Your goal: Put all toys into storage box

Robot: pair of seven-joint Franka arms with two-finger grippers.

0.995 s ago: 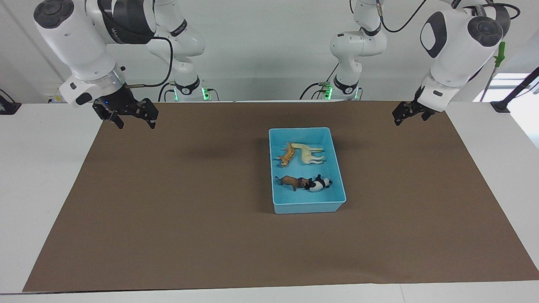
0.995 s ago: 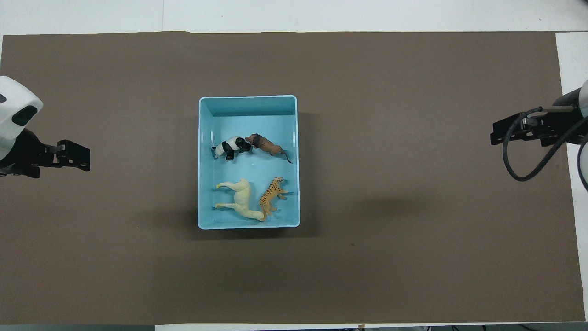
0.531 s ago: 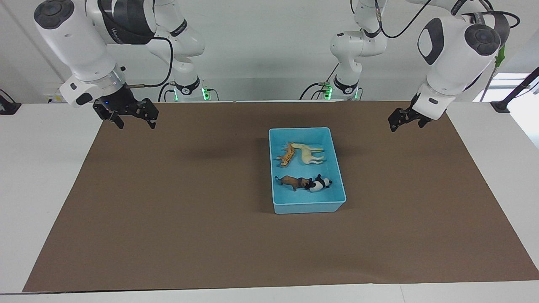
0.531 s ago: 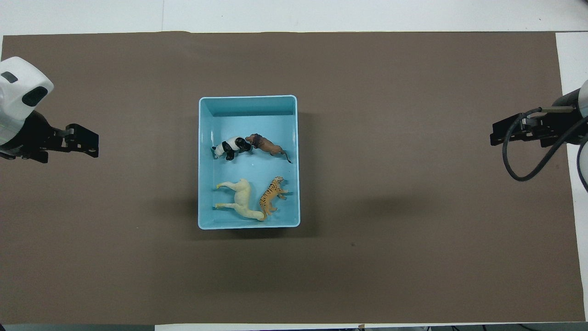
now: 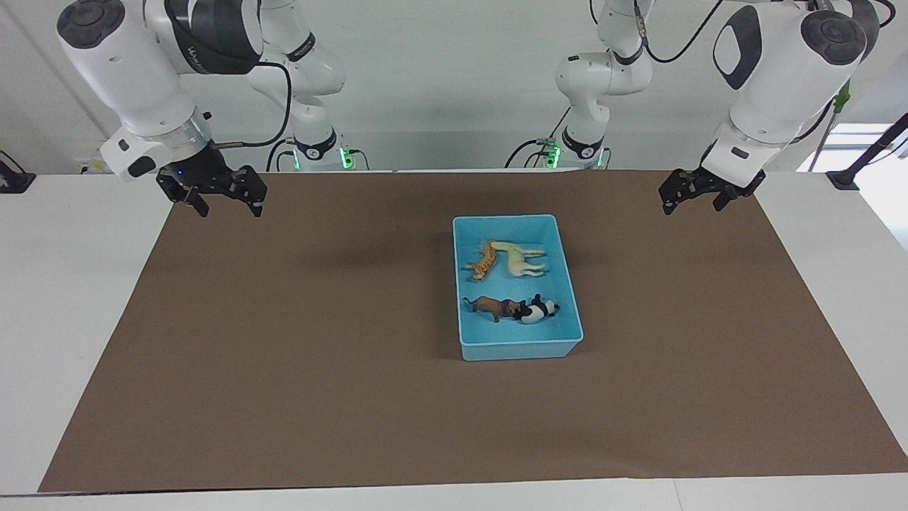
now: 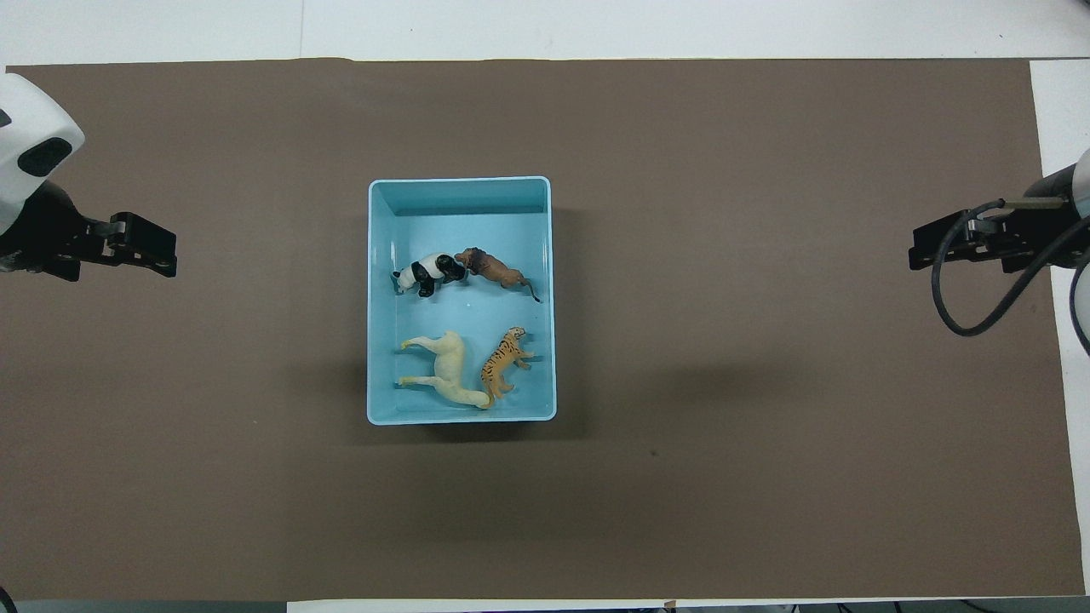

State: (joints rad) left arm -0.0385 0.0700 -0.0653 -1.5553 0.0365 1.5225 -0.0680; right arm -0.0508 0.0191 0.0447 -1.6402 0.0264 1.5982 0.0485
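Observation:
The light-blue storage box stands in the middle of the brown mat, and it also shows in the overhead view. All four toys lie inside it. These are the cream-white horse, the orange tiger, the brown lion and the panda. My left gripper hangs open and empty over the mat's edge at the left arm's end. My right gripper hangs open and empty over the mat's edge at the right arm's end.
The brown mat covers most of the white table. The horse and tiger lie in the half of the box nearer to the robots, the lion and panda in the farther half.
My left arm has shifted a little, its gripper swinging slightly over the mat's edge and its wrist rising. The right arm, the box and the toys have not moved.

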